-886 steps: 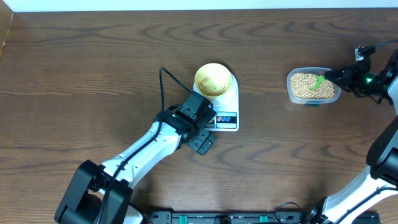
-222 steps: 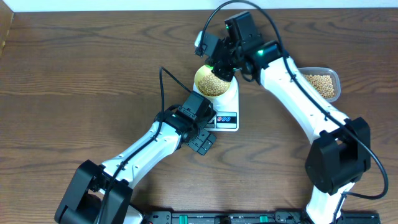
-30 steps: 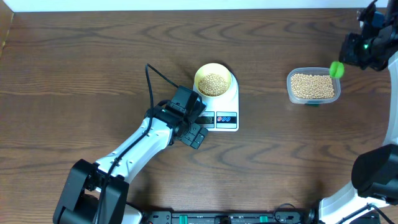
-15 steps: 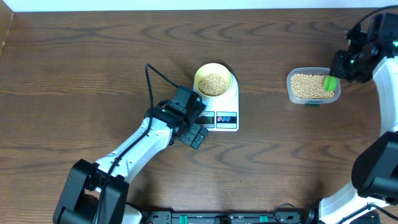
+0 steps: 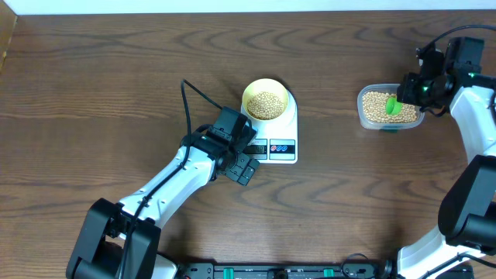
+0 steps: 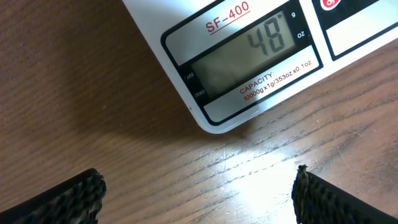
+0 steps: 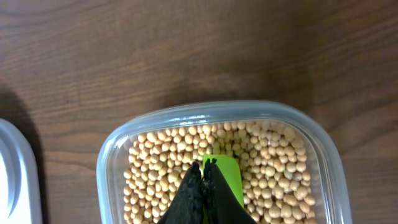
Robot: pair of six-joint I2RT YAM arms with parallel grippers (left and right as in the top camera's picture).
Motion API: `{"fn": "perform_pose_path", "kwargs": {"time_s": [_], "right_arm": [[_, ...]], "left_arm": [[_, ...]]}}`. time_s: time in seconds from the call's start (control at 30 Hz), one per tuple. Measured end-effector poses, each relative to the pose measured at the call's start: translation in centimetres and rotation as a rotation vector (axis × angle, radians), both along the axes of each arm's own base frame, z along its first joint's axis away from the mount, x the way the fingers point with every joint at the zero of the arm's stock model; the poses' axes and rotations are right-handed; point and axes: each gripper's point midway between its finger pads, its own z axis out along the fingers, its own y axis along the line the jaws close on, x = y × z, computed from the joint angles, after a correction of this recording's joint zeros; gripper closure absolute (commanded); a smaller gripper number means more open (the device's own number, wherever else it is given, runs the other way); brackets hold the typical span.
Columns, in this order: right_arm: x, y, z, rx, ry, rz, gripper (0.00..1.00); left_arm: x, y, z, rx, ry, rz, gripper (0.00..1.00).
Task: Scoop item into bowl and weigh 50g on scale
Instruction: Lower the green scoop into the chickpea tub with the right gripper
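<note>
- The bowl [image 5: 266, 99] stood on the scale [image 5: 288, 124], on the far end of its platform, and a heap of beans [image 5: 266, 104] lay in it, so we judged most of the scooping done.
- In the left wrist view the display [image 6: 249, 59] read 48 with the gram mark beside it, so we judged the load just short of the target.
- The right gripper [image 7: 203, 171] had its fingers pressed together, pinching the green scoop [image 7: 225, 177], whose head lay among the beans in the clear tub [image 5: 363, 108], well apart from the scale on its left.
- We could not tell whether the scoop had beans in it.
- The left gripper [image 6: 198, 200] was spread wide and held nothing; it hung low over the table [image 5: 116, 77] just beside the scale's front edge, its camera on the display.
- What we judged left: take a very small amount from the tub, carry it to the bowl and tip in a few beans at a time until the reading reached fifty.
- A full scoop would likely have overshot, we reckoned.
</note>
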Motion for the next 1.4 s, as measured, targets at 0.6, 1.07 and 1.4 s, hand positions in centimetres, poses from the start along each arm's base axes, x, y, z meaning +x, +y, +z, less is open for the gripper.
{"fn": "perform_pose_path", "kwargs": {"time_s": [0.6,1.07,1.4], "right_arm": [[0.2,1.1,0.1,0.067,-0.018,0.016,0.99],[0.3,1.3,0.3,0.094,-0.021,0.002,0.99],[0.2,-2.5,1.8,0.277,-0.073,-0.128,0.99]], "left_arm": [[0.0,0.0,0.0,0.000,0.000,0.000,0.02],[0.0,0.0,0.0,0.000,0.000,0.000,0.02],[0.0,0.0,0.0,0.000,0.000,0.000,0.02]]}}
